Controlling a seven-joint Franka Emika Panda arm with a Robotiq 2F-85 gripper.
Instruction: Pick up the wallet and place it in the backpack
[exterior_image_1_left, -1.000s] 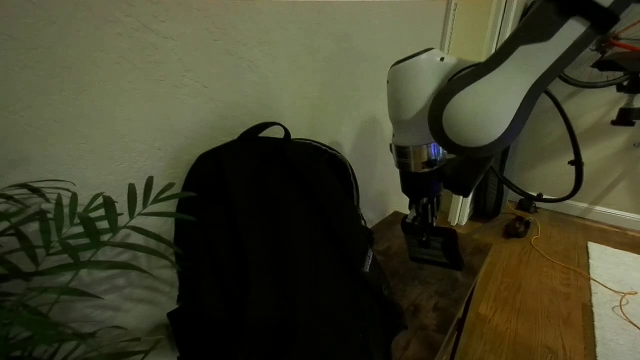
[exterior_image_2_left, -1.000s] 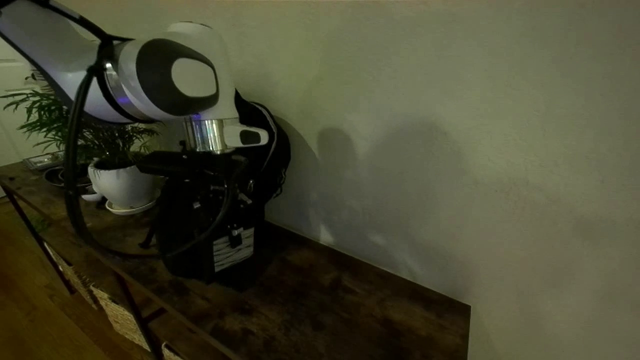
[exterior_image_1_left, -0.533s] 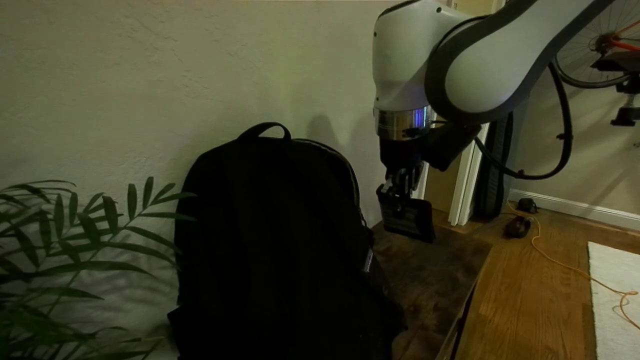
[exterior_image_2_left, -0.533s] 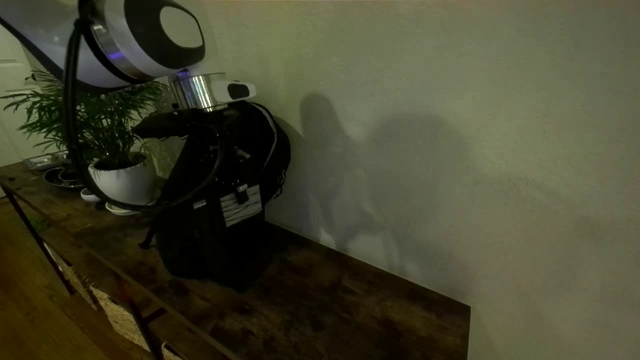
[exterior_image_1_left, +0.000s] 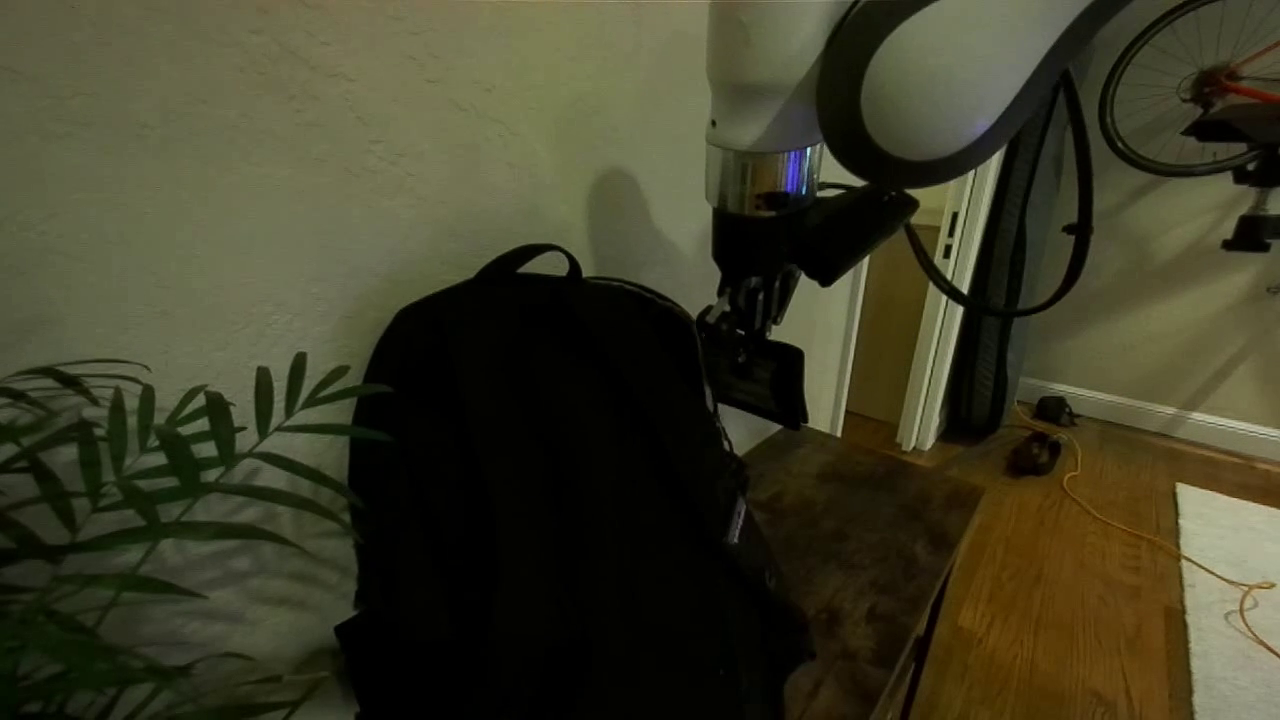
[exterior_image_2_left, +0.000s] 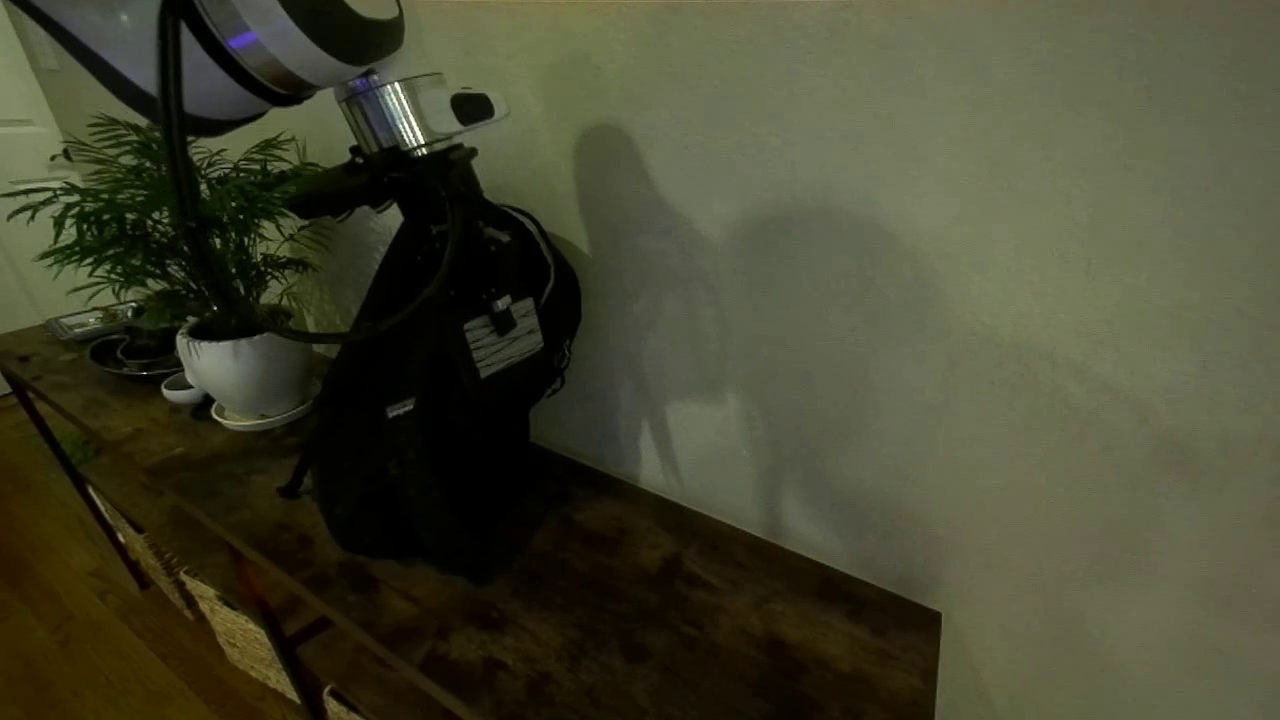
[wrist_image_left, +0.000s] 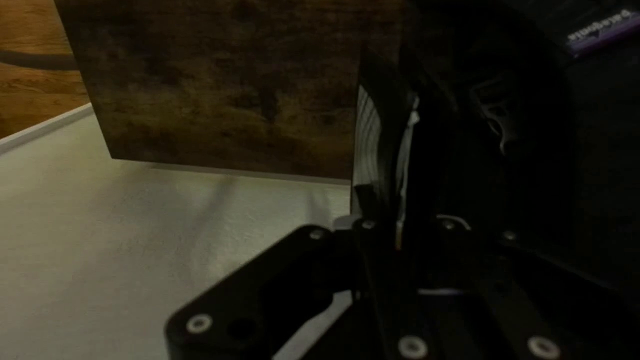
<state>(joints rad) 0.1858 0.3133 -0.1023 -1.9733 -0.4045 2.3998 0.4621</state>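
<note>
The wallet (exterior_image_1_left: 757, 382) is off the table, hanging below my gripper (exterior_image_1_left: 740, 345), which is shut on its upper edge. In an exterior view its dark side shows, just right of the upper edge of the backpack (exterior_image_1_left: 540, 480). Its pale grey face (exterior_image_2_left: 488, 350) shows in an exterior view, in front of the black backpack (exterior_image_2_left: 430, 490). In the wrist view the wallet (wrist_image_left: 367, 135) stands edge-on in the gripper (wrist_image_left: 405, 215), with the backpack (wrist_image_left: 530, 175) to its right. The backpack stands upright; its inside is hidden, and I cannot tell whether the wallet touches it.
The backpack rests on a dark brown table (exterior_image_2_left: 640, 620) against a pale wall (exterior_image_2_left: 900, 200). A leafy plant (exterior_image_1_left: 180, 490) is beside it, in a white pot (exterior_image_2_left: 250, 370). Small dishes (exterior_image_2_left: 130, 355) lie farther along. The arm's cable (exterior_image_1_left: 1075, 230) hangs in a loop.
My gripper has risen with the wallet still in it. In an exterior view it has also shifted left, closer to the backpack's upper edge. The backpack has not moved.
</note>
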